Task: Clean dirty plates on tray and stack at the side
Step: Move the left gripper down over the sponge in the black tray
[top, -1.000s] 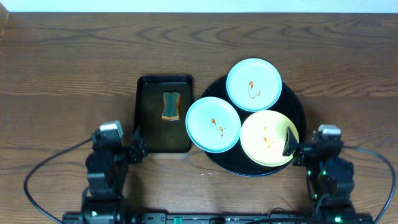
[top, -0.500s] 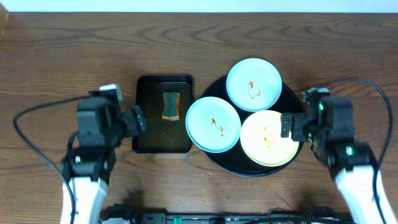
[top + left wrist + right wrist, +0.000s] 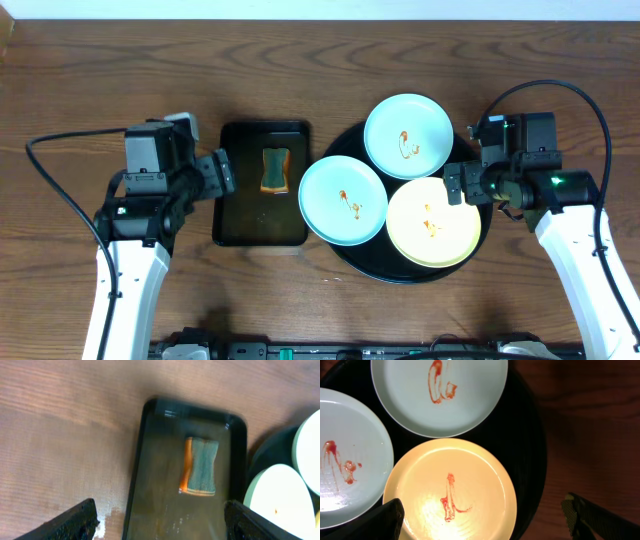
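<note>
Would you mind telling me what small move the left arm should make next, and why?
Probably lower the open left gripper over the sponge and close on it. The sponge lies untouched in the rectangular tray, just ahead of that gripper, and all three plates show sauce streaks.

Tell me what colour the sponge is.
The sponge is grey-green with an orange edge; the left wrist view shows it best.
</note>
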You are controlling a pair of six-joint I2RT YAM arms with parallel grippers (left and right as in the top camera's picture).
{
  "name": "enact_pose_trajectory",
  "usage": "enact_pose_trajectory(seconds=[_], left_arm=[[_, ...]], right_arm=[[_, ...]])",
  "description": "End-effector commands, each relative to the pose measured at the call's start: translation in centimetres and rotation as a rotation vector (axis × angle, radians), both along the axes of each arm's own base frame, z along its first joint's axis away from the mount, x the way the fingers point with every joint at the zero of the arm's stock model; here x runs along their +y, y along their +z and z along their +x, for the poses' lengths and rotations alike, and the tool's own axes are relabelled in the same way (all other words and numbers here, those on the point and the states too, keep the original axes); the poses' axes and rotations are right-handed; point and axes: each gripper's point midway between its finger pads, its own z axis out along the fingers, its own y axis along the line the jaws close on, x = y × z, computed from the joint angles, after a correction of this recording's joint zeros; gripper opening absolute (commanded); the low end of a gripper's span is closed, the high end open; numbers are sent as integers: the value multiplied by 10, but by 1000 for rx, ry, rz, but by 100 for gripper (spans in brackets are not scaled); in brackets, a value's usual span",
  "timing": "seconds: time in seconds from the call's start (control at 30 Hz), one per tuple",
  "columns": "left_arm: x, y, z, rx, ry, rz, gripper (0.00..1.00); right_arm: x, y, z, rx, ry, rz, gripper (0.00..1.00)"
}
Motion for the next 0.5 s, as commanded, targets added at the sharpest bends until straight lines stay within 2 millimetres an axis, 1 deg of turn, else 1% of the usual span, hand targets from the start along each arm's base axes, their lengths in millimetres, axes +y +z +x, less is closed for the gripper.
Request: enact_pose_trajectory(seconds=[0.0,0.03,0.1,0.2,0.33,0.47], left_arm=[[-1,16,17,-72,26,-37,83],[-1,18,24,-95,38,-50,83],[-4,17,35,-113,30,-50,82],[-14,1,51,-98,-1,-46,82],[-37,-37,69,-33,-62,-42,82],[-63,-80,77,51,-122,-35,80]], right_arm=[[2,8,6,-27,21,8,99],[2,9,6,-28,18,9,99],[3,9,6,-28,20,12,99],[3,9,6,-28,20,12,99],[3,8,5,-26,20,12,99],[3,8,6,-26,20,12,99]])
